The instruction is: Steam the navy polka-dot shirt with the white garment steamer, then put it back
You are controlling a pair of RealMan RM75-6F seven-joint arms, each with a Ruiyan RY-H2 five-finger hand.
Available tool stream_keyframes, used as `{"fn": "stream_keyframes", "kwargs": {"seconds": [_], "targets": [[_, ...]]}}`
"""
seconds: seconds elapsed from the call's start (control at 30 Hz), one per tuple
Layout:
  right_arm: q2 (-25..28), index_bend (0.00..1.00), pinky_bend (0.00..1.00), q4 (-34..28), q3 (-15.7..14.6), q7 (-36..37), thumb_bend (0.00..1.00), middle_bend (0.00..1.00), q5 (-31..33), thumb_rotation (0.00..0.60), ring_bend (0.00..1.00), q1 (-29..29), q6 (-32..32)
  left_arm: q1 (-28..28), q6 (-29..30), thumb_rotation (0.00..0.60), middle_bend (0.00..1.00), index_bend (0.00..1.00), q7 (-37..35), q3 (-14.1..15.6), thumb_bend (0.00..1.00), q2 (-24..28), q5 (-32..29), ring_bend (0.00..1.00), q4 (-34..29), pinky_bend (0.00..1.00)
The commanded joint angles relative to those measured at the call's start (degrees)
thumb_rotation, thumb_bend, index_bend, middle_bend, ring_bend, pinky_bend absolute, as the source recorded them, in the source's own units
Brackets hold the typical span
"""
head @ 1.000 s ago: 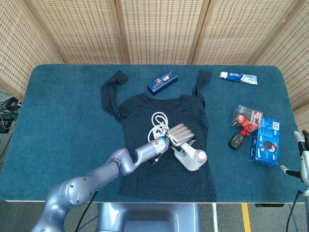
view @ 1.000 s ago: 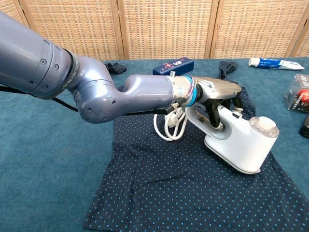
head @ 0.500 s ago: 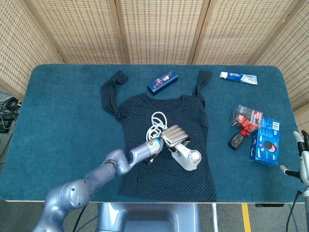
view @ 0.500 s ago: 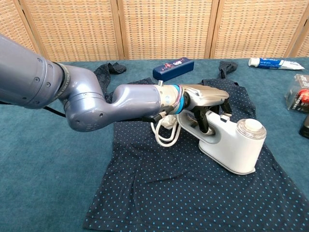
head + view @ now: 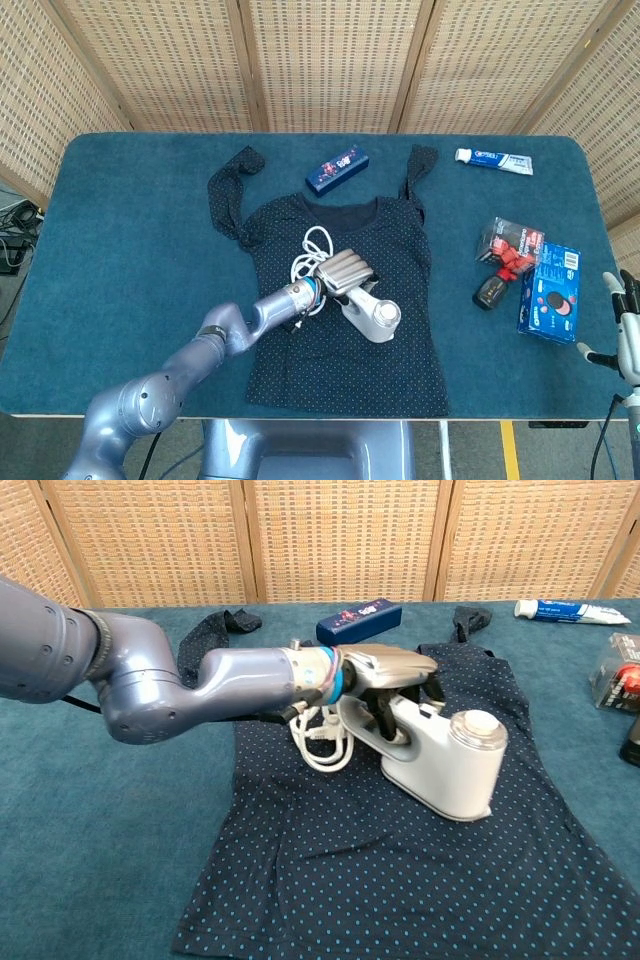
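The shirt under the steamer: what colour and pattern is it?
The shirt is navy with small light-blue polka dots; the chest view shows it best.

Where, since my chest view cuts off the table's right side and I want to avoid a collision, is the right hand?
Observer: The right hand hangs just off the right edge of the table, near its front corner, fingers apart and holding nothing.
Operator: What lies beyond the black item at my right border?
Observer: A blue box lies flat close beside it, on the side nearer the right hand.
Operator: Is the hand touching that box?
Observer: No, a strip of bare table separates them in the head view.
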Motion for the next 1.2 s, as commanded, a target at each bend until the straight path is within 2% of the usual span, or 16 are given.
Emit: {"fn": "stream_keyframes", "kwargs": {"seconds": [0.03, 0.3, 0.5, 0.87, 1.2], "targets": [[0.0, 0.00, 0.00, -0.1, -0.1, -0.1, 0.00, 0.00, -0.1, 0.600, 0.00, 0.0, 0.0, 1.0, 0.6, 0.600, 0.94, 1.00, -0.2, 0.4, 0.85, 1.0, 0.0, 0.90, 0.4, 1.00], [0.0, 0.00, 0.00, -0.7, -0.3, -0.4, 0.00, 0.00, -0.8, 0.600, 0.00, 0.0, 0.4, 3.7, 2.6, 0.600, 0.94, 1.00, 0.7, 2.2, 0.85, 5.7, 0.8, 0.90, -0.7, 1.00], [-0.2, 0.00, 0.00, -0.8, -0.6, -0.9, 0.00, 0.00, -1.1, 0.600, 0.00, 0.2, 0.0, 6.1, 4.0, 0.600, 0.94, 1.00, 1.0, 2.5, 0.85, 7.4, 0.3, 0.90, -1.8, 1.00], [-0.1, 0.00, 0.00, -0.9, -0.5, -0.7, 0.00, 0.00, -1.3, 0.600, 0.00, 0.3, 0.1, 8.0, 7.7, 0.600, 0.94, 1.00, -0.1, 2.7, 0.85, 7.6, 0.7, 0.90, -6.4, 1.00], [-0.1, 0.00, 0.00, -1.2, -0.7, -0.9, 0.00, 0.00, -1.7, 0.600, 0.00, 0.3, 0.3, 7.0, 8.8, 0.600, 0.94, 1.00, -0.5, 2.8, 0.85, 7.9, 1.9, 0.90, -11.5, 1.00]]}}
